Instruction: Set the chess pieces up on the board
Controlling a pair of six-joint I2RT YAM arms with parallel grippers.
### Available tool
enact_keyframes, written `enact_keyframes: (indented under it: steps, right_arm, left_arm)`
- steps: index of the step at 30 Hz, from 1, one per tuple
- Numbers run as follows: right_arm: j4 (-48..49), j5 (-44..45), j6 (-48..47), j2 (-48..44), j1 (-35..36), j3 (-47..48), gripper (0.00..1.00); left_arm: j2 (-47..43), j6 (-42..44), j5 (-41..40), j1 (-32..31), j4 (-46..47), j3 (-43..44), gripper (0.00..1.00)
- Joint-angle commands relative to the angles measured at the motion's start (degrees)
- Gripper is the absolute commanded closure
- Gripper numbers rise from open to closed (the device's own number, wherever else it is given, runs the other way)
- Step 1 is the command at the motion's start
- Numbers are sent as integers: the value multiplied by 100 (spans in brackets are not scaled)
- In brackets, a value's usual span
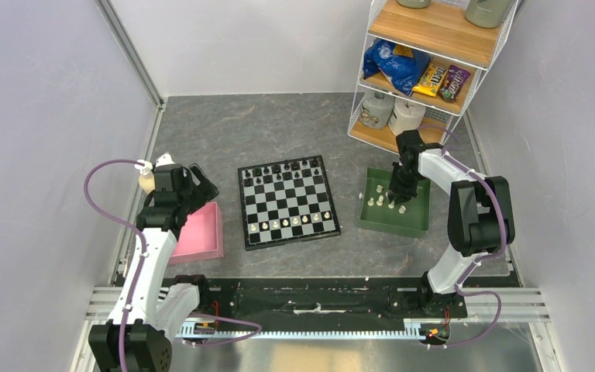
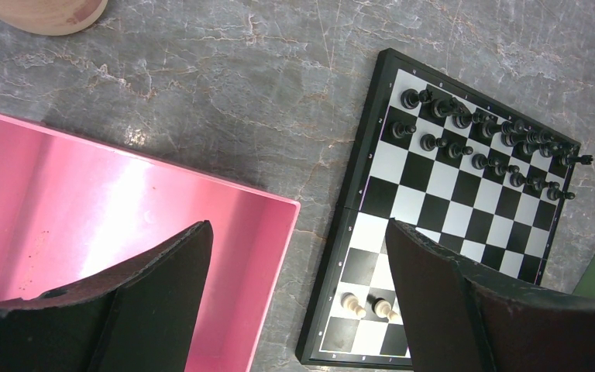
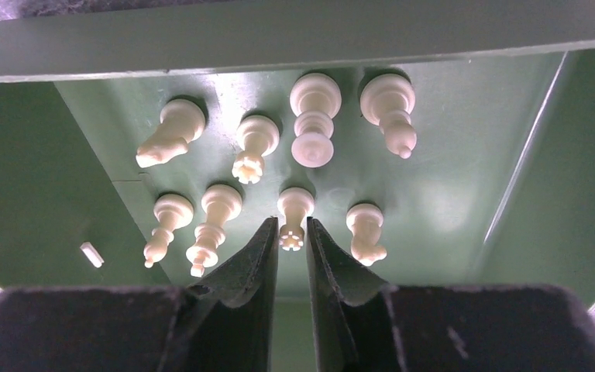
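Note:
The board (image 1: 288,203) lies mid-table, with black pieces (image 1: 283,172) along its far rows and white pawns (image 1: 290,222) in a near row. The left wrist view shows the board (image 2: 465,194), the black pieces (image 2: 480,132) and two white pawns (image 2: 368,306). My left gripper (image 1: 197,190) is open and empty (image 2: 298,232), above the gap between the pink tray and the board. My right gripper (image 1: 397,198) is down in the green tray (image 1: 414,221). Its jaws (image 3: 290,222) are closed on the top of a white rook (image 3: 295,203). Several other white pieces (image 3: 314,116) stand around it.
An empty pink tray (image 1: 201,232) sits left of the board, under my left arm (image 2: 85,201). A wire shelf rack (image 1: 426,70) with snacks and jars stands at the back right, close behind the green tray. Walls close in on both sides.

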Motion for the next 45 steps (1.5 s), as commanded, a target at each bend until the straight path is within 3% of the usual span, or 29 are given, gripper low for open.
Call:
enact_keyframes:
  steps: [1, 9, 19, 23, 26, 36, 45]
  right_arm:
    - [119, 107, -68, 38, 42, -51, 74]
    - [-23, 163, -80, -221, 107, -1, 82]
    - [-812, 452, 65, -1426, 335, 167, 83]
    - [-1191, 611, 239, -1807, 781, 449, 84]
    - [-1224, 626, 507, -1825, 1497, 817, 84]
    - [-870, 763, 1066, 106, 4468, 2485, 83]
    - [-690, 410, 811, 1713, 5680, 3834, 83]
  left_arm:
    - [-82, 122, 12, 17, 171, 1, 11]
    - [-56, 131, 39, 21, 166, 19, 11]
    - [-41, 120, 107, 20, 203, 19, 11]
    - [-39, 123, 121, 18, 219, 15, 11]
    - [-57, 105, 100, 24, 219, 20, 11]
    - [-327, -7, -290, 17, 18, 7, 11]
    - [-575, -249, -923, 22, -223, 60, 10]
